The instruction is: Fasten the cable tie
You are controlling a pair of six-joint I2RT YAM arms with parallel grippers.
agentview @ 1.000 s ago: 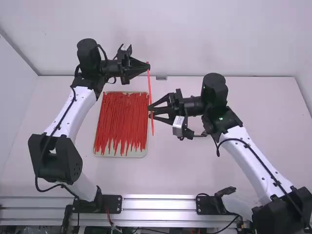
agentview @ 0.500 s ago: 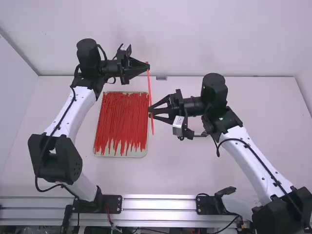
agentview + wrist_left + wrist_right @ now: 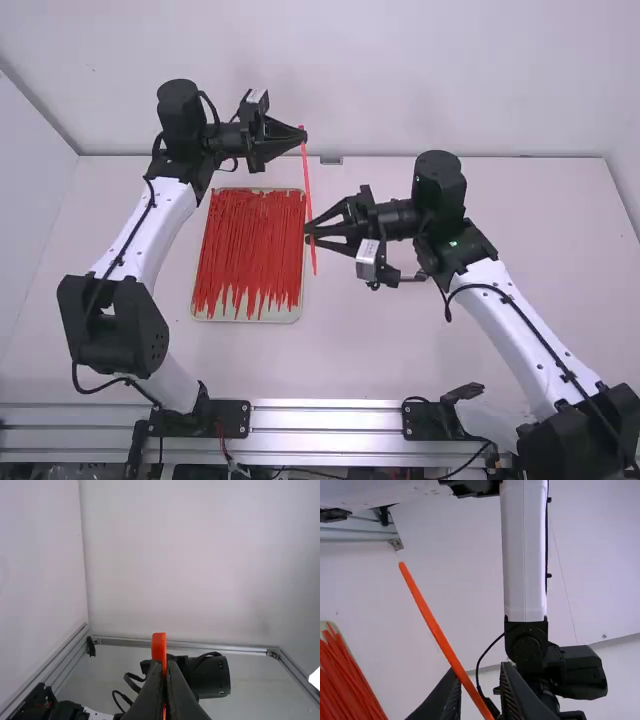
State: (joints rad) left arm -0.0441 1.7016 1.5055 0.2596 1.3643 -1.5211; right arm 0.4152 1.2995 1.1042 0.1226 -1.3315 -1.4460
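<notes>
The left arm rose from its base at the near left, bent at the elbow, and its wrist turned right over the far side of the tabletop (image 3: 560, 220). The left gripper (image 3: 293, 136) was held well above the surface, level and pointing right. In the left wrist view its fingers (image 3: 156, 690) were pressed together on the far end of the red cable tie (image 3: 159, 647), whose tip stood just beyond them.

The cable tie (image 3: 308, 185) ran roughly level from that grip toward the near side, just right of a tray (image 3: 250, 319) loaded with a layer of spare red ties (image 3: 250, 250).

The right arm came up from the near right, folded at the elbow, and its forearm pointed left toward the middle. The right gripper (image 3: 312, 232) sat at the near part of the tie. Its fingers (image 3: 512, 695) were apart, one on either side of the strap (image 3: 427, 612), which ran slanting between them without being pinched.
</notes>
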